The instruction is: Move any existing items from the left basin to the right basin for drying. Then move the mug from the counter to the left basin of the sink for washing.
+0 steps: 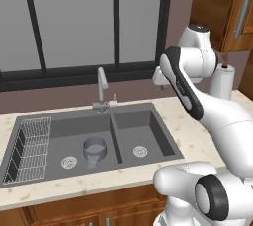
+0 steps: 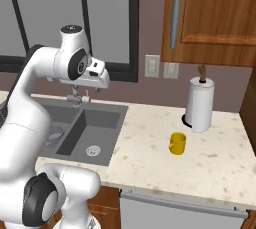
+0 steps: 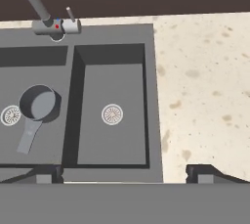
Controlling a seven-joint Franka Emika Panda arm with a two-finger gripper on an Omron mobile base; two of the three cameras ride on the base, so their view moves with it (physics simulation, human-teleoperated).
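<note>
Grey cup (image 1: 94, 149) stands upright in the left basin (image 1: 59, 143), beside the divider, on the faucet (image 1: 102, 89) side of the sink.

Right base view: yellow mug (image 2: 177, 143) rests on the counter (image 2: 165, 158), near the paper towel roll (image 2: 200, 104), well apart from the faucet.

Hand view: gripper (image 3: 124, 173) hangs above the right basin (image 3: 112, 115), jaws spread wide, nothing between them; the cup lies faucet-side of the divider.

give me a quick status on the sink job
Claw open, empty, high over the sink. Grey cup upright in left basin; right basin bare. Yellow mug on counter. Nothing blocking.
</note>
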